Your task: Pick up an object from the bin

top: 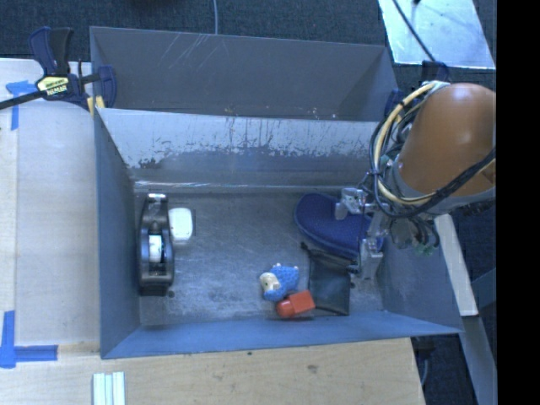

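Bin [253, 83]: hand [367, 268] low beside blue lump [325, 224]

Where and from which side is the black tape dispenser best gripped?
Probably from above, across the narrow width of the tape dispenser, at the half lower in the view. It lies long and slim, and the white block crowds its upper right side.
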`<state>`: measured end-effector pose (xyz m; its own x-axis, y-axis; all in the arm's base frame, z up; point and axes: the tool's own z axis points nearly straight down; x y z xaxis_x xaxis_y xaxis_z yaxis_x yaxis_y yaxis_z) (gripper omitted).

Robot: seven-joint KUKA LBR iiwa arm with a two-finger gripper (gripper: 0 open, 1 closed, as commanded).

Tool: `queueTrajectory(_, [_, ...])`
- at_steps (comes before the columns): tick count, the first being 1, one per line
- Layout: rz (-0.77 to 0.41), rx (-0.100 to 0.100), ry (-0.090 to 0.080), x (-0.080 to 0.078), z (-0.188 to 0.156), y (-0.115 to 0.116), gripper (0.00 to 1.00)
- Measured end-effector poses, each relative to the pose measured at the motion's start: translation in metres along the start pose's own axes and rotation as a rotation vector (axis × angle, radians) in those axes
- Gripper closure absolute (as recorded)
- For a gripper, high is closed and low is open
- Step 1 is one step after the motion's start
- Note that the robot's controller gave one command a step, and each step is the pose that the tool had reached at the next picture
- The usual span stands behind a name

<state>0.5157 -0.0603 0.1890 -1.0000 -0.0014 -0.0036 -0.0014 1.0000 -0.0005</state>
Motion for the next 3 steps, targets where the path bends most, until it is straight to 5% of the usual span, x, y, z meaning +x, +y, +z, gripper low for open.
queueTrajectory(1, [-0.045, -0.002, 0.008, 0.023, 0.123, 0.032, 0.00])
queueTrajectory(2, [-0.044, 0.000, -0.001, 0.021, 0.118, 0.031, 1.00])
queueTrajectory(3, [-0.280, -0.002, -0.003, -0.006, 0.090, 0.096, 1.00])
